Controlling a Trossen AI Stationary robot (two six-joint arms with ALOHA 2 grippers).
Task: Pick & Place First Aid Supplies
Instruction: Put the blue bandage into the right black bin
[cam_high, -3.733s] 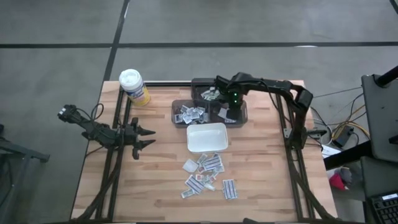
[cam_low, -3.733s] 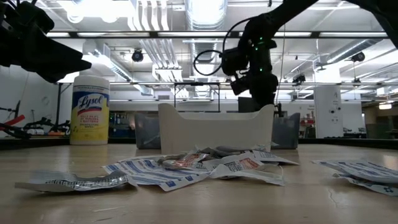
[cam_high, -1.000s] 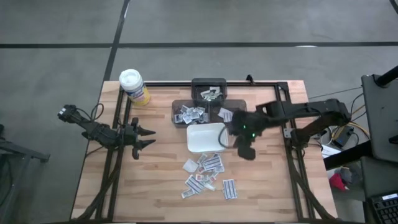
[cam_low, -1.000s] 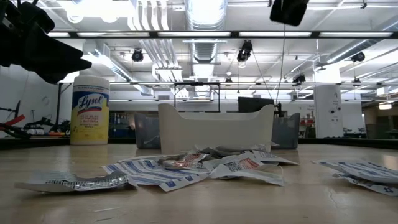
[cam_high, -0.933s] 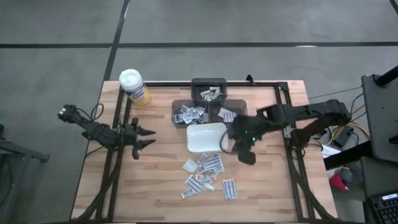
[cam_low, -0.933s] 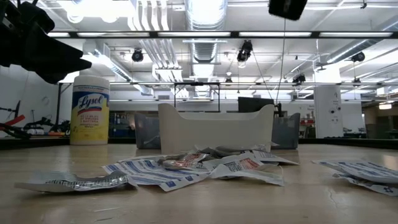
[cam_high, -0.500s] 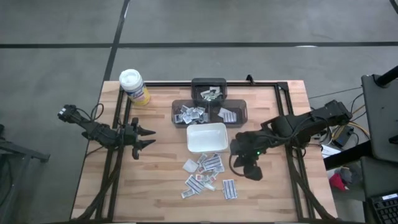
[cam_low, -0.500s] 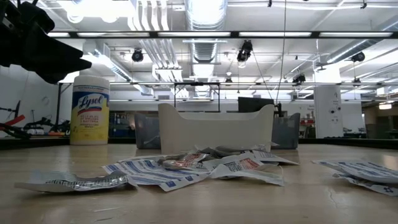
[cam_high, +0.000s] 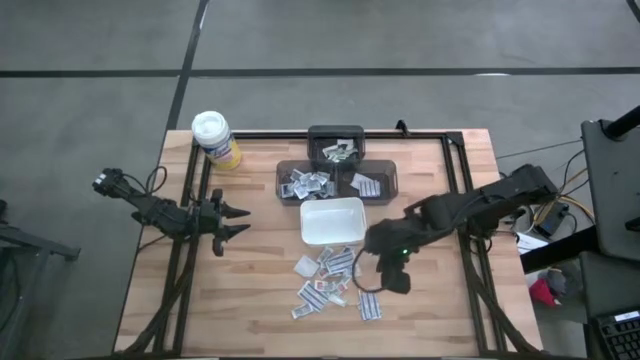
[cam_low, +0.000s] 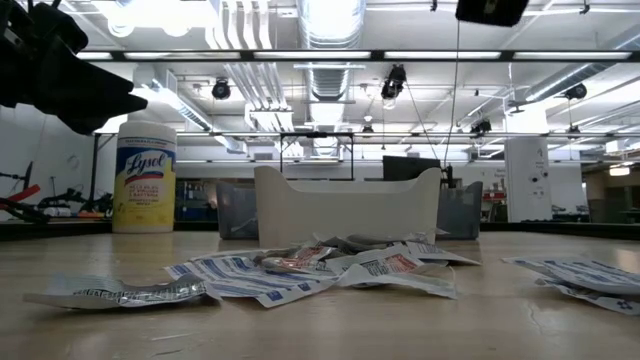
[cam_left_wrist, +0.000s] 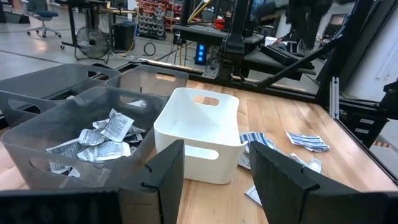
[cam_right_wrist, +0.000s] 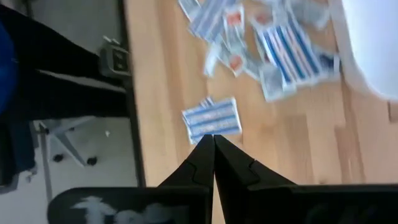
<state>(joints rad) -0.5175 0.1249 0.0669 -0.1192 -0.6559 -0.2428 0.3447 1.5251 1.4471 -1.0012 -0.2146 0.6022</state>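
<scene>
On the pale wooden desk (cam_high: 250, 290), the first aid supplies, small flat white and grey packets with blue or red print (cam_high: 328, 277), lie scattered in a loose heap at the near middle, just on the near side of a white rectangular plastic dish (cam_high: 333, 221). One blue-striped packet (cam_high: 369, 304) lies a little apart at the heap's near right. More packets sit in the dark translucent bins (cam_high: 337, 181) on the far side of the dish.

The right hand (cam_high: 366, 282) hangs above the right edge of the heap, over the blue-striped packet, its two dark fingers (cam_right_wrist: 205, 158) pressed together with nothing between them. In the low view only a dark part of that arm (cam_low: 491, 10) shows, high above the desk.

The left hand (cam_high: 236, 220) waits at the left side of the desk, well apart from the packets, its fingers (cam_left_wrist: 163, 171) spread and holding nothing.

A yellow canister with a white lid (cam_high: 215, 138) stands upright at the far left corner.
</scene>
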